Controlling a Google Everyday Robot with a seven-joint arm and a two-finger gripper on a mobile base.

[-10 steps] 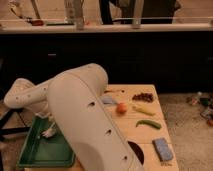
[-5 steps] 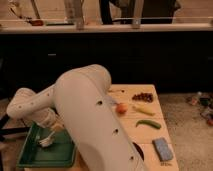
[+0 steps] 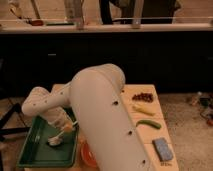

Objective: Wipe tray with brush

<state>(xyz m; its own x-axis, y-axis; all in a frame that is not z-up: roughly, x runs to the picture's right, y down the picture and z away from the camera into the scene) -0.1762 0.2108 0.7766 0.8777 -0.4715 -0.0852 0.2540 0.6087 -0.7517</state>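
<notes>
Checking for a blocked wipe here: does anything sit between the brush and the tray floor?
Nothing visible does. The gripper, low over the tray, carries the brush, whose whitish head already appears to rest on the bare green floor. The orange bowl sits outside the tray's right rim.

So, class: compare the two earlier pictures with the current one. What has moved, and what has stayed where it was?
The arm's forearm has swung lower and rightward over the tray, carrying the tool with the brush so its bristles now sit on the tray floor. The tray, orange bowl, blue sponge and green vegetable have not moved.
</notes>
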